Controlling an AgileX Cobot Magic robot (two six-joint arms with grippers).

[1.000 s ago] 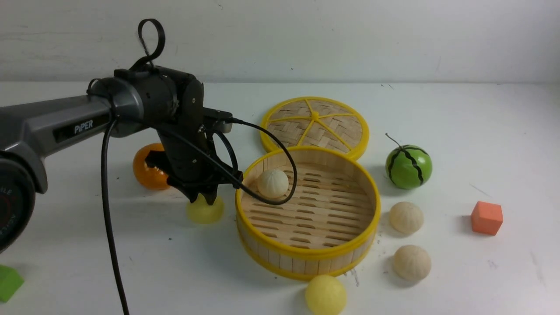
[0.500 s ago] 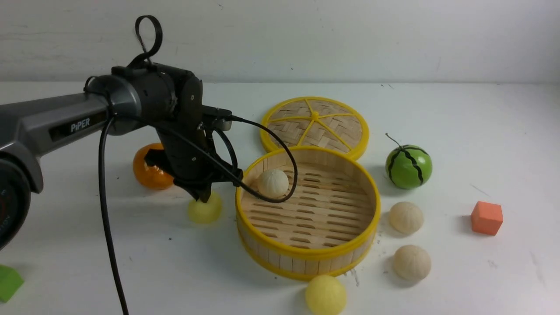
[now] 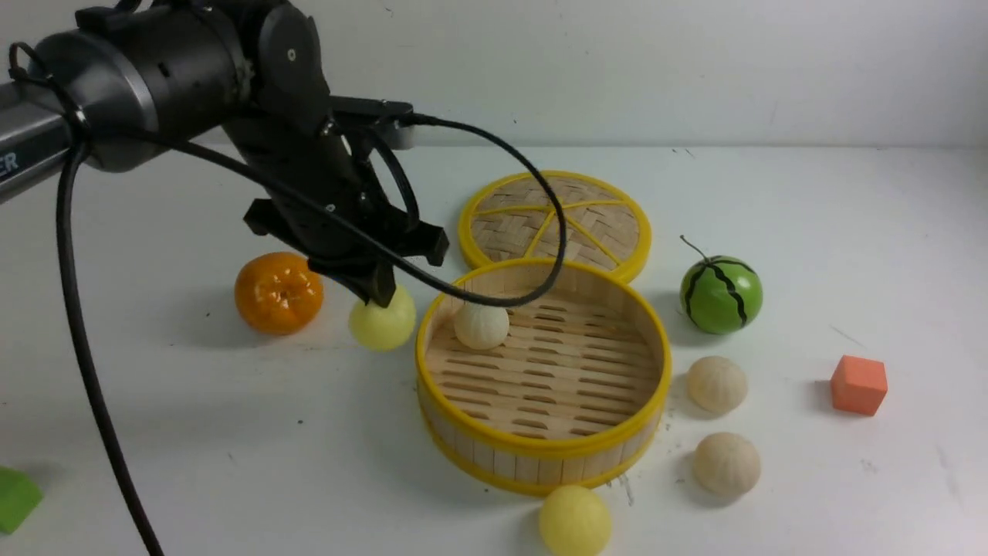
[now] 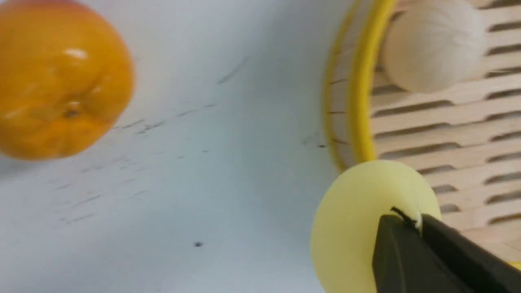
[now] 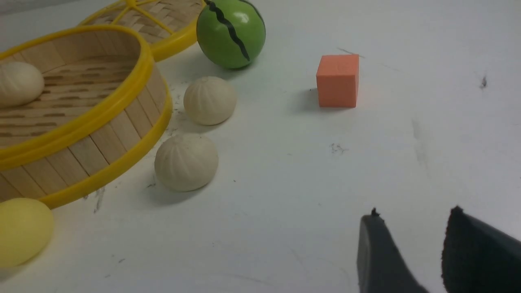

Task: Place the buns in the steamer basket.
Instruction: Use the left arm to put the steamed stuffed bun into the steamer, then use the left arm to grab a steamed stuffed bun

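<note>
While right jaws gape empty, left jaws — now raised — pinch the yellow bun (image 3: 382, 324) aloft.

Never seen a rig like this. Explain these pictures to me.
This is a robot with two arms at a white table. The wide picture looks forward from between the arms; the other two come from a camera on each wrist. The left pincer is shut on a yellow bun right by the basket, which holds one white bun. The right pincer is open and empty. On the table also lie two more white buns, a second yellow bun, the lid, an orange, a toy watermelon, an orange cube and a green block.
</note>
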